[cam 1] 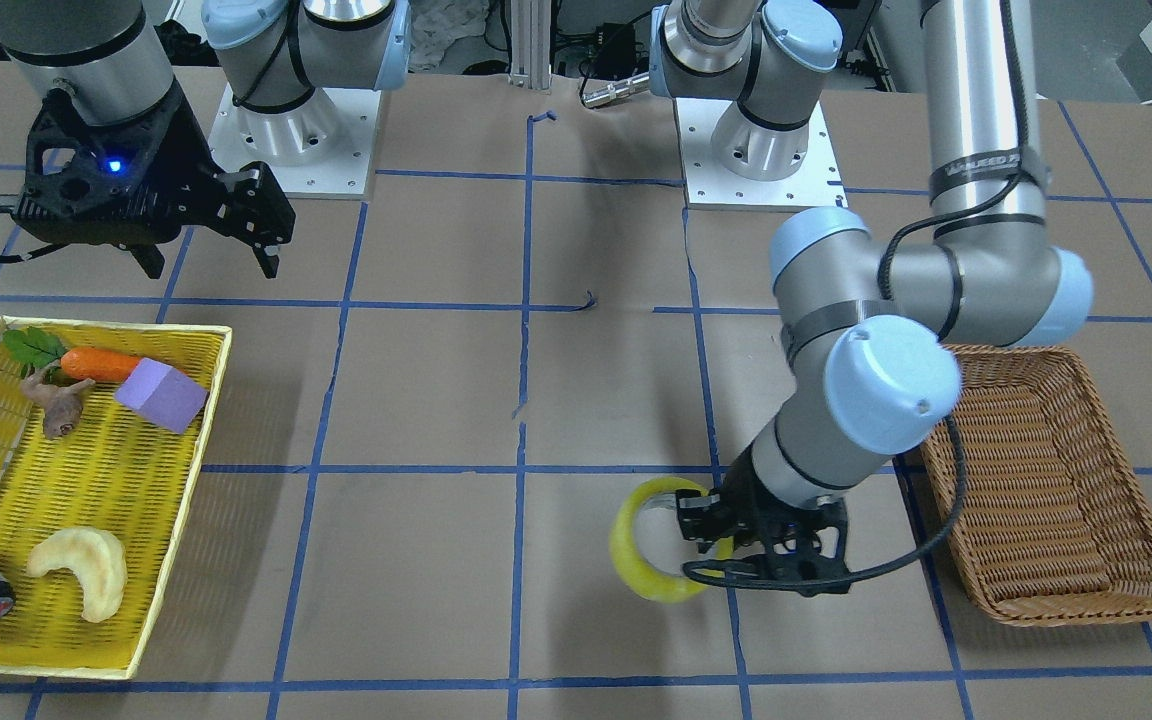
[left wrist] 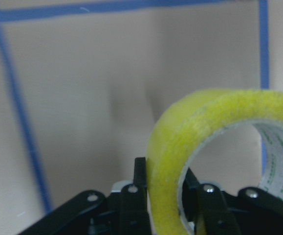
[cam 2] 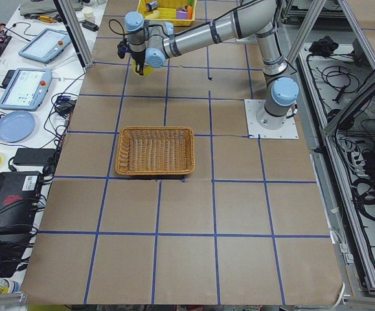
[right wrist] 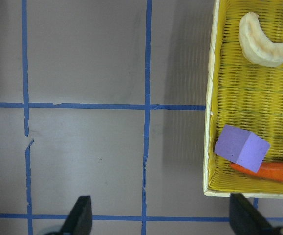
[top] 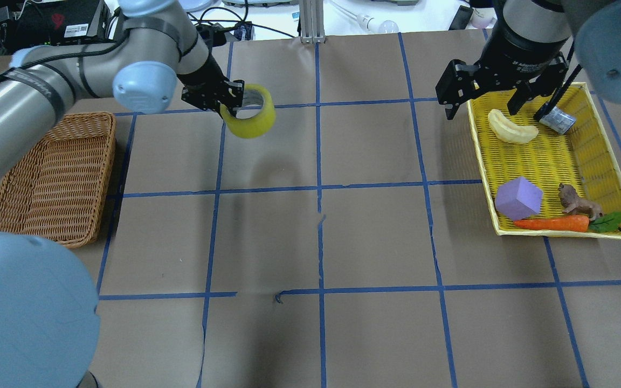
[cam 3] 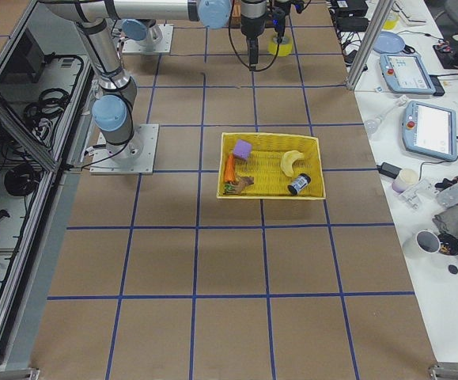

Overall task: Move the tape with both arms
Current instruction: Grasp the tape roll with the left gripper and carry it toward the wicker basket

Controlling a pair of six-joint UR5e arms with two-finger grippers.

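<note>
Left wrist-mounted: jaws astride tape (left wrist: 180, 142) wall

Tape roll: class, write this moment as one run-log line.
left gripper: shut on tape, held above table | right gripper: open, empty, raised | wicker basket: empty

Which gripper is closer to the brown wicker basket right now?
Left. The left gripper, clamped on the tape, hangs just beside the wicker basket; the right gripper is across the table at the yellow tray.
</note>
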